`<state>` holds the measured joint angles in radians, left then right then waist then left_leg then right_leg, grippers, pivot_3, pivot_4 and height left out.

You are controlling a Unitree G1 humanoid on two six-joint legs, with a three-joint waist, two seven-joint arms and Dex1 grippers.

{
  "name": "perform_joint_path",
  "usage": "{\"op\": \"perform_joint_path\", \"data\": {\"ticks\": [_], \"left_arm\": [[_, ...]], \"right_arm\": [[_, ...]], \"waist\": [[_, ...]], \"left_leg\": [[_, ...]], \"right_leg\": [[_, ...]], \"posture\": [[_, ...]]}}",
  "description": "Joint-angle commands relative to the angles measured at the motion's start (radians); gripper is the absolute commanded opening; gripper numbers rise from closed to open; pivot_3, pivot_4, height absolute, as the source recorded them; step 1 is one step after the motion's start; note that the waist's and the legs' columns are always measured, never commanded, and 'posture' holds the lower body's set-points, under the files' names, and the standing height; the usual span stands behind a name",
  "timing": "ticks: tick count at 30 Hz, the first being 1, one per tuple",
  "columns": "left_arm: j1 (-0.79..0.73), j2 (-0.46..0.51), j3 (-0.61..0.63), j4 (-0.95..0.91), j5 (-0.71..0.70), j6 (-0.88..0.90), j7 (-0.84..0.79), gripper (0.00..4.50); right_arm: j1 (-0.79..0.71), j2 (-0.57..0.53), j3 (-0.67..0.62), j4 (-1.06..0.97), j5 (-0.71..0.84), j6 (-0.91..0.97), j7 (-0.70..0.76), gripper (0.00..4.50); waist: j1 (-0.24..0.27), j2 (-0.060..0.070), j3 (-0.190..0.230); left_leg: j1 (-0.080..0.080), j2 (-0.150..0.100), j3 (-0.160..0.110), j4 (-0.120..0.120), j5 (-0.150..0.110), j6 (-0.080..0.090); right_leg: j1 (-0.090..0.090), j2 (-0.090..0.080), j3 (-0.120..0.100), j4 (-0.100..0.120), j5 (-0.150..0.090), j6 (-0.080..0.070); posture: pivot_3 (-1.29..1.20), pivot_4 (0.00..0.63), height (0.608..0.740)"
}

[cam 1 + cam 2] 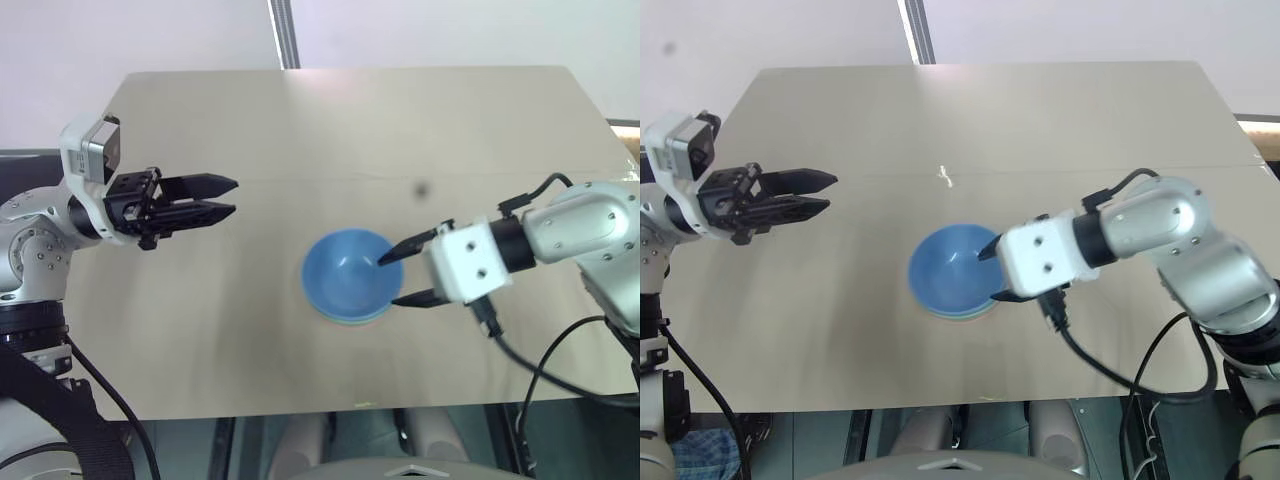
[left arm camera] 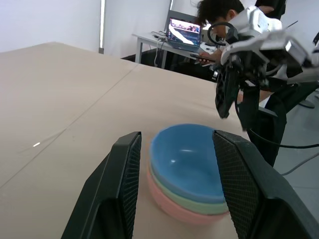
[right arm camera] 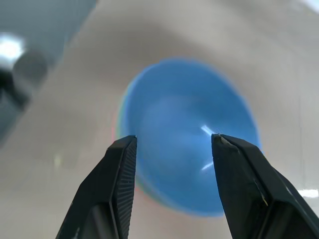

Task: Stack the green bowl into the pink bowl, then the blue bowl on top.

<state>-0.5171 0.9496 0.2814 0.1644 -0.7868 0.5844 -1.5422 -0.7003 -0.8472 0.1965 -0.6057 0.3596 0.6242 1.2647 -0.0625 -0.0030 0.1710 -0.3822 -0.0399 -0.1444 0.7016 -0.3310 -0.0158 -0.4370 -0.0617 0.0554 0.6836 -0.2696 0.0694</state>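
Note:
The blue bowl [image 1: 347, 275] sits nested on top of the green bowl [image 2: 199, 201], which sits inside the pink bowl [image 2: 172, 206]. The stack stands upright at mid-table. My right gripper [image 1: 395, 280] hovers at the stack's right rim, just above it, open with nothing between its fingers. From the right wrist view the blue bowl [image 3: 184, 99] lies straight ahead of the spread fingers [image 3: 119, 164]. My left gripper [image 1: 232, 197] is open and empty, held level well to the left of the stack and pointing toward it.
The beige table [image 1: 300, 120] has bare surface all around the stack. A metal post [image 1: 285, 35] rises behind the far edge. The right arm's black cable [image 1: 530, 360] loops over the front right corner. A person [image 2: 219, 12] sits at a laptop beyond the table.

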Motion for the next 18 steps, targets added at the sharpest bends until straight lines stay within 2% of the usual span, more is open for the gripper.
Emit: {"op": "perform_joint_path", "data": {"ticks": [1, 5, 9, 13, 18], "left_arm": [[0.036, 0.025, 0.057, -0.052, -0.012, -0.007, 0.006, 2.41], [0.107, 0.031, 0.088, -0.096, -0.001, -0.015, 0.033, 2.41], [0.149, 0.030, 0.111, -0.130, -0.007, -0.005, 0.070, 2.41], [0.196, 0.024, 0.128, -0.164, 0.007, -0.010, 0.121, 2.41], [0.267, 0.022, 0.165, -0.205, 0.016, -0.028, 0.161, 2.41]], "right_arm": [[0.070, -0.021, -0.196, 0.037, 0.131, 0.091, -0.039, 2.62], [0.253, -0.035, -0.473, 0.125, 0.250, 0.144, -0.069, 2.62], [0.408, -0.018, -0.664, 0.196, 0.317, 0.119, -0.079, 2.62], [0.561, -0.019, -0.791, 0.222, 0.345, 0.066, -0.055, 2.62], [0.680, -0.029, -0.877, 0.232, 0.368, 0.041, -0.054, 2.62]], "waist": [[0.003, 0.000, 0.000], [0.013, 0.000, 0.000], [0.022, 0.000, 0.000], [0.023, 0.000, 0.000], [0.020, 0.000, 0.000]], "left_leg": [[0.000, 0.000, 0.000, 0.000, 0.000, 0.000], [0.000, 0.000, -0.001, 0.000, 0.000, 0.000], [0.000, 0.000, 0.000, 0.000, 0.000, 0.000], [0.002, 0.000, 0.000, 0.000, 0.000, 0.000], [0.005, 0.000, 0.002, 0.000, 0.000, 0.000]], "right_leg": [[0.000, 0.000, 0.000, 0.000, 0.000, 0.000], [0.001, -0.001, -0.002, -0.002, 0.000, 0.000], [0.002, -0.001, -0.002, -0.001, 0.000, 0.000], [0.004, -0.001, -0.002, -0.001, 0.000, 0.000], [0.004, 0.000, 0.000, 0.002, 0.000, 0.000]], "posture": [[0.00, 0.150, 0.740], [0.00, 0.150, 0.740], [0.00, 0.150, 0.740], [0.00, 0.150, 0.740], [0.00, 0.150, 0.740]]}}
